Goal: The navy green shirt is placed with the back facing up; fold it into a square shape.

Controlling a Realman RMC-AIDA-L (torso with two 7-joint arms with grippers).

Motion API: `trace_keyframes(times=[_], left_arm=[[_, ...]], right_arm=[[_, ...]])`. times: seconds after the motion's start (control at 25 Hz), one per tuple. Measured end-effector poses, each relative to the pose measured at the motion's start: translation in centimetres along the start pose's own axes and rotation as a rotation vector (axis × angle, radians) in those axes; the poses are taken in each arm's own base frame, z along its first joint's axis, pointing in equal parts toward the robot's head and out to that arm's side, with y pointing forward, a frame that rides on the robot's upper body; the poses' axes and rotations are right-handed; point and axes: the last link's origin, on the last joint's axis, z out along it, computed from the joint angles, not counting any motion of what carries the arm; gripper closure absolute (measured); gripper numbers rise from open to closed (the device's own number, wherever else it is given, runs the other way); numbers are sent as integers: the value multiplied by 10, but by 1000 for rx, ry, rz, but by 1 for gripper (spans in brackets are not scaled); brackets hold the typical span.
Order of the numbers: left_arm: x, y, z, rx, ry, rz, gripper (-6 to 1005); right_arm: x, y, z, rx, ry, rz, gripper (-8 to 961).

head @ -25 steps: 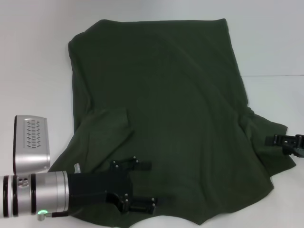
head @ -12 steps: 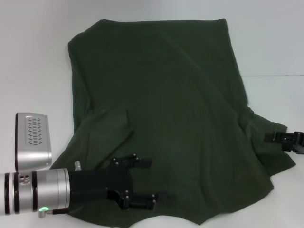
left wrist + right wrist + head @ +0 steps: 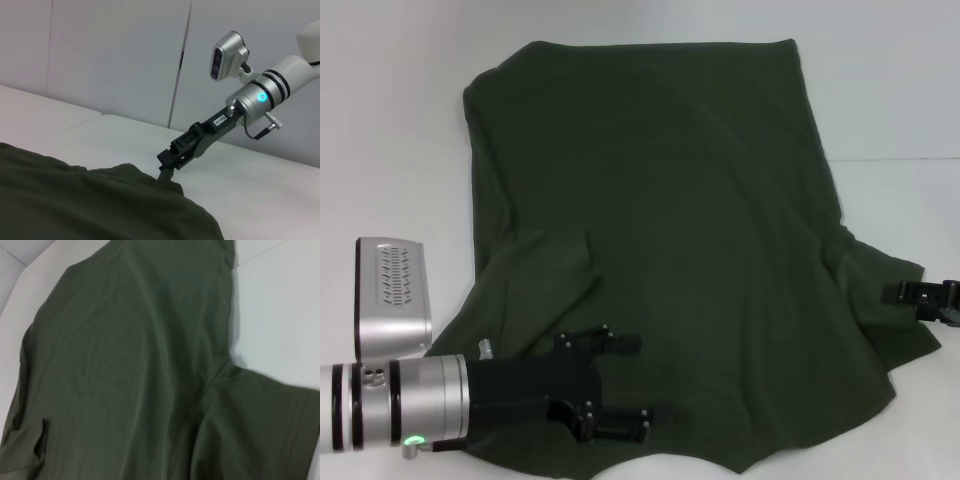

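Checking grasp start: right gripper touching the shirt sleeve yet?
Touching. Left wrist view shows the right gripper tip pressed into the navy green shirt at its bunched sleeve edge.

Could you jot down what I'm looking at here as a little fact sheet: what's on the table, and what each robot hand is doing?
Item: navy green shirt, spread on the white table, not yet folded
Shirt's left sleeve: tucked over the body
Left gripper: open, over the shirt's near left edge
Right gripper: at the right sleeve's edge
Left wrist camera shows: the right gripper touching the sleeve fabric
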Motion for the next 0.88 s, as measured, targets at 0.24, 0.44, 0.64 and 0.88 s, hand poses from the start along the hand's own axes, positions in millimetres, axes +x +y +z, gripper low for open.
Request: trace_keyframes(times=[0.24,0.44,0.64,0.88], left_arm=[[-1,-1,0,5,-3,-4,50],[-1,-1,0,4,-6,-5,50],[-2,-1,0,5,-8,-5,49],[-2,-2,0,12,-12,-4,49]], right_arm=[[2,1,4,3,2,-4,212],[5,6,10,-6,15,-13,296],[8,10,16,-5,28,-24,402],[8,10,18,3,23,-23,611]])
